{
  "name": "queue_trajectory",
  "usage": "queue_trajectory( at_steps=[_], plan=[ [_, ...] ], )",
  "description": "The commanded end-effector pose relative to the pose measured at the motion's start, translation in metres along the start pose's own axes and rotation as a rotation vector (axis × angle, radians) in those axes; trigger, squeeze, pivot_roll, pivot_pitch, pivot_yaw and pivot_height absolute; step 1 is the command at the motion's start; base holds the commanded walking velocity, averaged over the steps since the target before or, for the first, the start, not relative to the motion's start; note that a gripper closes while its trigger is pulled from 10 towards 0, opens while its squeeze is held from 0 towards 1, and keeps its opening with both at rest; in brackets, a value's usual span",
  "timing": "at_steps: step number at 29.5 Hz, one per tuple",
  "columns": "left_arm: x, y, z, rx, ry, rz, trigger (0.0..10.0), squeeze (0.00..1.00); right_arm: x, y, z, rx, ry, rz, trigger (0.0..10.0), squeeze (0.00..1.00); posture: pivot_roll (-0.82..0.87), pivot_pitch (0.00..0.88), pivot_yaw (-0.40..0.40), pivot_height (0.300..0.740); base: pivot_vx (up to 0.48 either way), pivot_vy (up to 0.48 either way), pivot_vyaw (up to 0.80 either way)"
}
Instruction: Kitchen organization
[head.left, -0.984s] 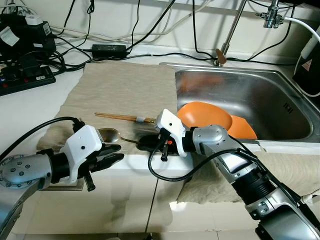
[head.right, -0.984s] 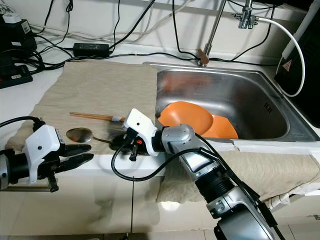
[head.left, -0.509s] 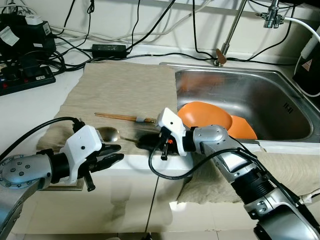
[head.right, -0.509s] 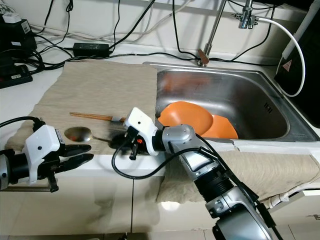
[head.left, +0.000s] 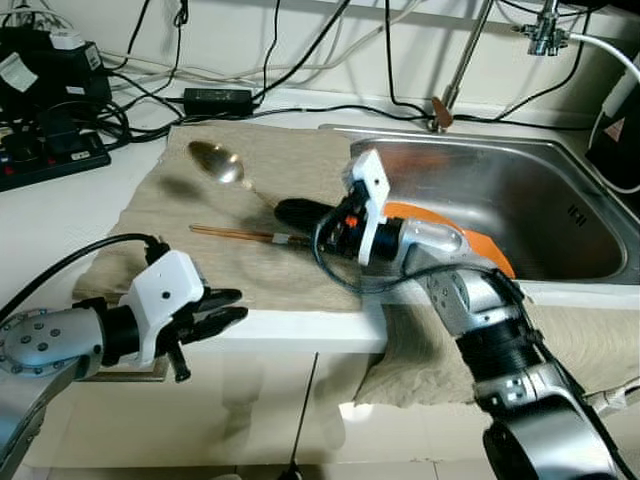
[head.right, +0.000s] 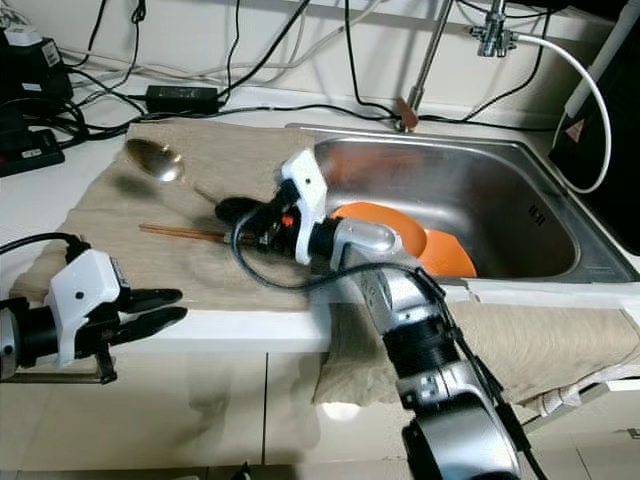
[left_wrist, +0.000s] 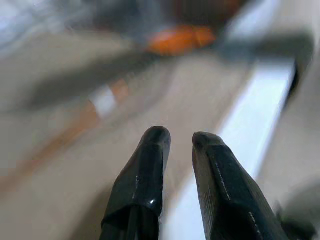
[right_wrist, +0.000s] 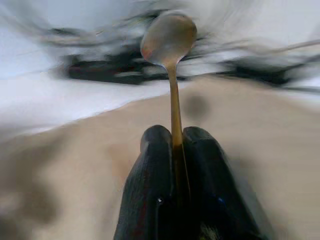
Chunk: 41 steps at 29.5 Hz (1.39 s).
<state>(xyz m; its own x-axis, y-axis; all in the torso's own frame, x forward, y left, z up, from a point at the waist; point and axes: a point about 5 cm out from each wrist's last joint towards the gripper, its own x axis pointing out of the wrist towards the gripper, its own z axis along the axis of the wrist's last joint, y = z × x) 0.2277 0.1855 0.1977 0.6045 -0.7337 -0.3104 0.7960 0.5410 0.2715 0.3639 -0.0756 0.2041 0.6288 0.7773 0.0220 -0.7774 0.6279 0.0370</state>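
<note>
Kitchen desk (head.left: 60, 215) with a beige cloth (head.left: 250, 180) beside a steel sink (head.left: 560, 185). Right gripper (head.left: 290, 211) has its fingers clamped on a metal spoon (head.left: 215, 161) by the handle, bowl raised at 10 o'clock above the chopsticks (head.left: 240, 235). Left gripper (head.left: 228, 308) hovers at the desk's front edge, fingers slightly parted, empty. Best to keep the grip firm and the spoon level, clear of the orange bowls (head.left: 430, 228).

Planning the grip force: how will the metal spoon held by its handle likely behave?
The spoon looks rigid, so it should not flex. Its polished handle is thin between the right gripper fingers, so it may slip or swivel. The bowl end sits far out, likely pulling it downward.
</note>
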Motion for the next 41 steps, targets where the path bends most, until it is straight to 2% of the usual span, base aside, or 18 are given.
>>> queue_trajectory(
  at_steps=[1,5,10,11,12,13,14,16,18,20,22,25,29,34,35,36,37,41],
  plan=[
    [0.012,0.006,0.025,0.034,-0.118,0.053,10.0,0.0,-0.019,-0.045,0.001,-0.093,0.072,-0.277,0.0,0.0,-0.01,0.0,-0.101,0.74,0.0,0.0,0.0],
    [0.025,0.011,0.038,0.047,-0.161,0.085,10.0,0.0,-0.034,-0.069,-0.006,-0.102,0.141,-0.421,0.0,0.0,-0.01,0.0,-0.1,0.74,0.0,0.0,0.0],
    [0.039,0.019,0.048,0.043,-0.173,0.135,10.0,0.0,-0.044,-0.084,-0.02,-0.112,0.231,-0.522,0.0,0.0,-0.01,0.0,-0.088,0.74,0.0,0.0,0.0],
    [0.042,0.021,0.05,0.038,-0.176,0.145,10.0,0.0,-0.046,-0.086,-0.025,-0.116,0.255,-0.538,4.4,0.0,-0.01,0.0,-0.084,0.74,0.0,0.0,0.0],
    [0.042,0.021,0.05,0.038,-0.176,0.145,10.0,0.0,-0.046,-0.086,-0.025,-0.116,0.255,-0.538,4.4,0.0,-0.01,0.0,-0.084,0.74,0.0,0.0,0.0],
    [0.045,0.02,0.052,0.042,-0.183,0.143,10.0,0.0,-0.05,-0.089,-0.034,-0.118,0.294,-0.58,10.0,0.0,0.0,0.008,-0.08,0.74,0.0,0.0,0.0],
    [0.046,0.019,0.052,0.043,-0.181,0.136,10.0,0.0,-0.052,-0.09,-0.037,-0.12,0.306,-0.597,10.0,0.0,0.0,0.012,-0.077,0.74,0.0,0.0,0.0],
    [0.045,0.021,0.052,0.027,-0.172,0.169,10.0,0.0,-0.054,-0.094,-0.032,-0.228,0.325,-0.663,10.0,0.0,0.01,0.014,-0.067,0.74,0.0,0.0,0.0],
    [0.04,0.019,0.06,-0.029,-0.227,0.159,10.0,0.0,-0.052,-0.098,-0.02,-0.151,0.244,-0.708,10.0,0.0,0.01,0.025,-0.059,0.74,0.0,0.0,0.0],
    [0.036,0.016,0.061,-0.053,-0.246,0.142,10.0,0.0,-0.051,-0.099,-0.014,-0.152,0.215,-0.697,10.0,0.0,0.02,0.025,-0.059,0.74,0.0,0.0,0.0],
    [0.032,0.014,0.046,-0.017,-0.17,0.156,10.0,0.0,-0.05,-0.097,-0.017,-0.173,0.212,-0.698,10.0,0.0,0.02,0.0,-0.067,0.74,0.0,0.0,0.0],
    [0.031,0.015,0.04,-0.019,-0.143,0.177,10.0,0.0,-0.039,-0.088,-0.014,-0.135,0.143,-0.591,10.0,0.0,0.02,0.011,-0.079,0.74,0.0,0.0,0.0],
    [0.026,0.027,0.024,0.009,-0.055,0.312,10.0,0.0,-0.018,-0.064,-0.014,-0.083,0.008,-0.441,10.0,0.0,0.02,0.0,-0.079,0.74,0.0,0.0,0.0],
    [0.025,0.032,0.016,-0.024,-0.064,0.4,10.0,0.0,-0.007,-0.044,-0.021,-0.053,-0.043,-0.313,10.0,0.0,0.01,0.0,-0.07,0.74,0.0,0.0,0.0],
    [0.025,0.033,0.014,-0.028,-0.052,0.422,10.0,0.0,-0.004,-0.039,-0.023,-0.054,-0.04,-0.269,10.0,0.62,0.01,0.0,-0.072,0.74,0.0,0.0,0.0],
    [0.025,0.033,0.014,-0.028,-0.052,0.422,10.0,0.0,-0.004,-0.039,-0.023,-0.054,-0.04,-0.269,10.0,0.62,0.01,0.0,-0.072,0.74,0.0,0.0,0.0],
    [0.025,0.034,0.013,-0.019,-0.043,0.433,10.0,0.0,-0.003,-0.038,-0.023,-0.045,-0.035,-0.25,10.0,1.0,0.02,0.0,-0.077,0.74,0.0,0.0,0.0],
    [0.022,0.033,0.013,-0.025,-0.035,0.439,10.0,0.0,0.004,-0.021,-0.026,-0.024,-0.004,-0.023,10.0,1.0,0.03,0.0,-0.093,0.74,0.0,0.0,0.0]
  ],
)
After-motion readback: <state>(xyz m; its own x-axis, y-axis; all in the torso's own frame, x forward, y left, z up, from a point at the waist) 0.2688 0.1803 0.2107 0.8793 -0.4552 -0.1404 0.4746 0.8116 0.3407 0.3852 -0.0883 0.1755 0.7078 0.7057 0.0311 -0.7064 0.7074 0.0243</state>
